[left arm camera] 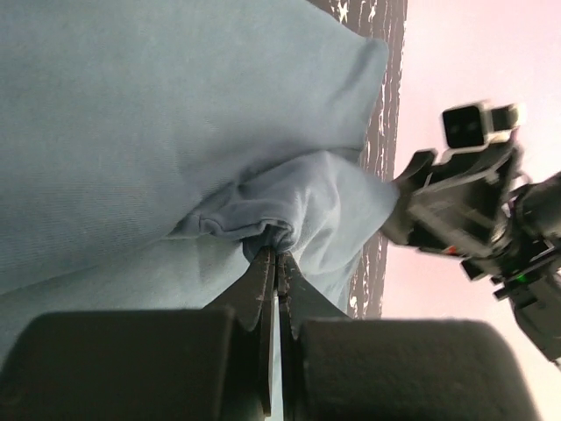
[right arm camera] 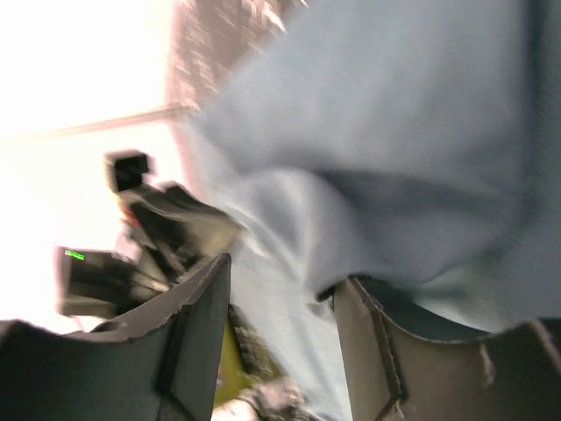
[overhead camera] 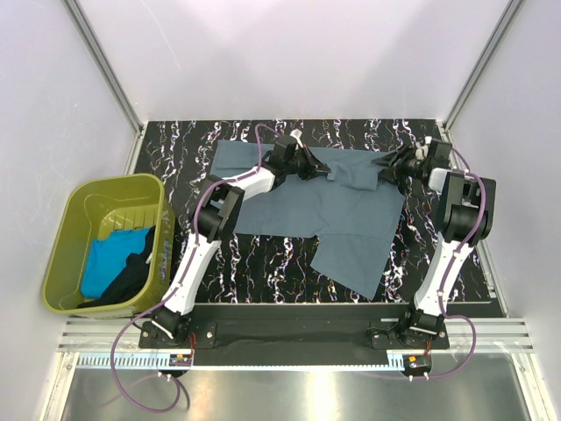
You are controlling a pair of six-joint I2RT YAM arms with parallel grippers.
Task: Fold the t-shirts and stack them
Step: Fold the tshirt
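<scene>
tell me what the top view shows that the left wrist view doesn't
Only the top view: the tub at the left, holding the turquoise shirt and the black shirt. Only the left wrist view: close up, the left pincer shut on a bunched fold of cloth. Both: the grey shirt on the table, and the right pincer by the shirt's far right corner.

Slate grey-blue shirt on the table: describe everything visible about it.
The grey-blue t-shirt is soft plain cloth, spread mostly flat on the black marbled table, with one part trailing toward the near right. Its far edge is bunched where the left gripper pinches a fold. The right gripper stands open at the cloth nearby.
</scene>
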